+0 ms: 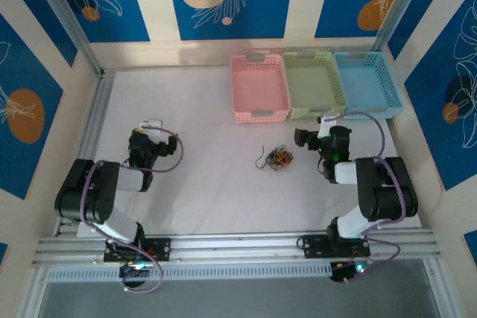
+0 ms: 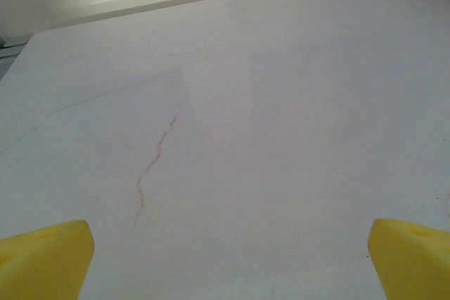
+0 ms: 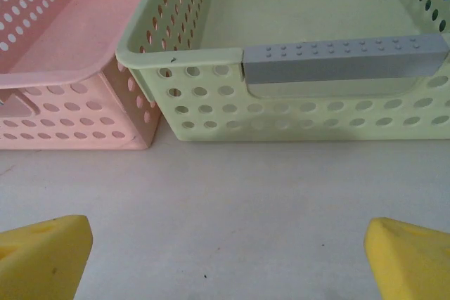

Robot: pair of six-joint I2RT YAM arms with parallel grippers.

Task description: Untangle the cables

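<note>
Overhead, tangled cables (image 1: 279,159); left claw (image 2: 228,254), right claw (image 3: 226,254) spread, empty; green basket (image 3: 197,57) before the latter

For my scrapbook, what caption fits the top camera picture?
Left gripper and right gripper, open, flank the tangled cables.

A small tangle of thin dark and orange-red cables (image 1: 279,159) lies on the white tabletop (image 1: 201,102), near a pink perforated plastic basket (image 1: 258,87), not touching it.
</note>
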